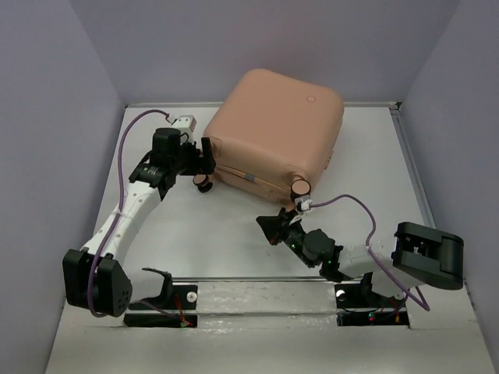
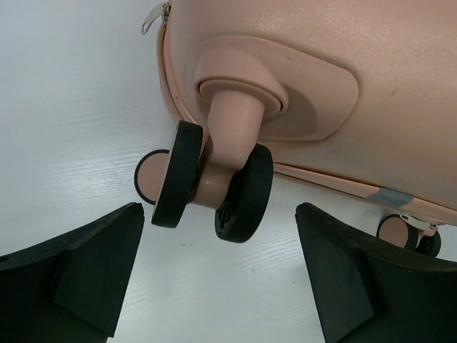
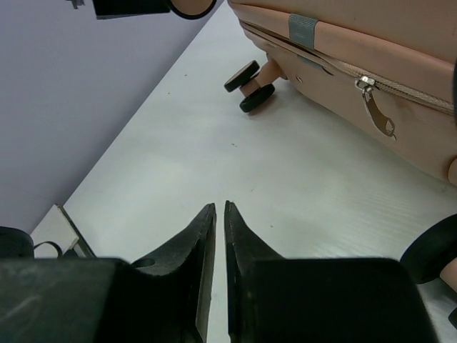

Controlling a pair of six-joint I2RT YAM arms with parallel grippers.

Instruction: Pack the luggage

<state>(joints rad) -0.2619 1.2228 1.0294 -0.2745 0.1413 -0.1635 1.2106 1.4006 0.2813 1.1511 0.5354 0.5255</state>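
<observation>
The luggage (image 1: 277,125) is a salmon-pink hard-shell suitcase lying closed at the back middle of the white table. My left gripper (image 1: 206,165) is open at its near left corner. In the left wrist view, its fingers (image 2: 86,271) stand wide apart just short of a black-and-pink caster wheel (image 2: 214,182), touching nothing. My right gripper (image 1: 271,226) hovers low over the table in front of the luggage (image 3: 371,43). It (image 3: 219,207) is shut to a thin slit with nothing between the fingers. A zipper pull (image 3: 375,107) hangs on the seam.
Grey-purple walls (image 1: 47,156) close in the table on the left, back and right. Another caster wheel (image 1: 300,187) sticks out at the suitcase's near right corner, close to the right arm's cable (image 1: 351,202). A metal strip (image 1: 265,292) with the arm bases runs along the near edge.
</observation>
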